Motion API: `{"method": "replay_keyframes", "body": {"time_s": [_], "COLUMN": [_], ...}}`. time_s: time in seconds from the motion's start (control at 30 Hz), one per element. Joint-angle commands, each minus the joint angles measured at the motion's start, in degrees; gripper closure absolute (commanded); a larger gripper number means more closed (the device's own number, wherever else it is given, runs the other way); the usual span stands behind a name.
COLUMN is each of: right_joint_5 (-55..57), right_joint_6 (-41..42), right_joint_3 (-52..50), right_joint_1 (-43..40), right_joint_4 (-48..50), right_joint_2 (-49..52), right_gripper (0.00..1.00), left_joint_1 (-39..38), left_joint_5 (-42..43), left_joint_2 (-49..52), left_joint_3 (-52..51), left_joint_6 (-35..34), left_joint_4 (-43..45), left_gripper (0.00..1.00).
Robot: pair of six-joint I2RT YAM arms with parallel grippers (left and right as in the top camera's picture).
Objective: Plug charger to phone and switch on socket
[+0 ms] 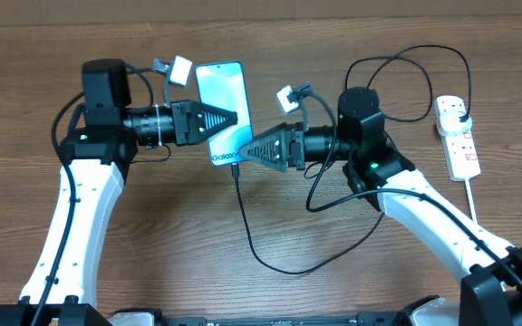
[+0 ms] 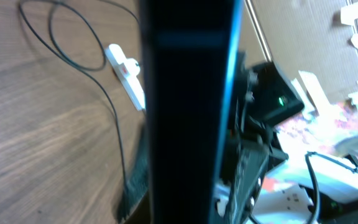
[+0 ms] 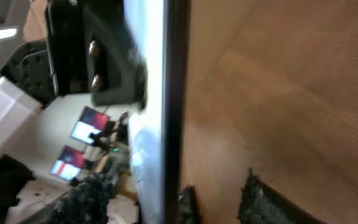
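Upper centre of frame: left pincer (image 1: 233, 118) clamped on phone (image 1: 220, 91); right pincer (image 1: 246, 152) open at its lower end, where charger (image 1: 246, 222) trails down across tabletop (image 1: 152, 254).

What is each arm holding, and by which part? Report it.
The left gripper grips the phone by its long side edge, jaws shut. The right gripper holds nothing; its jaws stand open by the phone's lower end.
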Motion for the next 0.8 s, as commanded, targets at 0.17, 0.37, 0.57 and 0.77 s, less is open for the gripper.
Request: {"method": "replay_keyframes", "body": {"time_s": [0.17, 0.37, 0.57, 0.77], "right_joint_5": [-2.10, -5.62, -7.93, -8.09], "right_joint_6": [-0.50, -0.50, -0.50, -0.50], "right_joint_3": [1.51, 1.51, 1.51, 1.51], "right_joint_1": [-0.35, -0.35, -0.35, -0.35], "right_joint_4": [-0.50, -0.50, -0.52, -0.55], "right_joint_2": [-0.63, -0.63, -0.63, -0.63], "right_gripper": [0.31, 0.57, 0.76, 0.96], "left_joint_1": [-0.28, -2.29, -5.18, -5.79], "left_joint_5": [3.23, 3.04, -1.01, -3.82], "left_joint_2": [-0.46, -0.46, -0.46, -0.46], "left_joint_3": [0.11, 0.11, 0.11, 0.11], "left_joint_6": [3.74, 4.35, 4.33, 4.31], "left_joint_4": [-3.65, -3.72, -3.69, -3.61], "left_gripper": [0.95, 0.95, 0.95, 0.94]}}
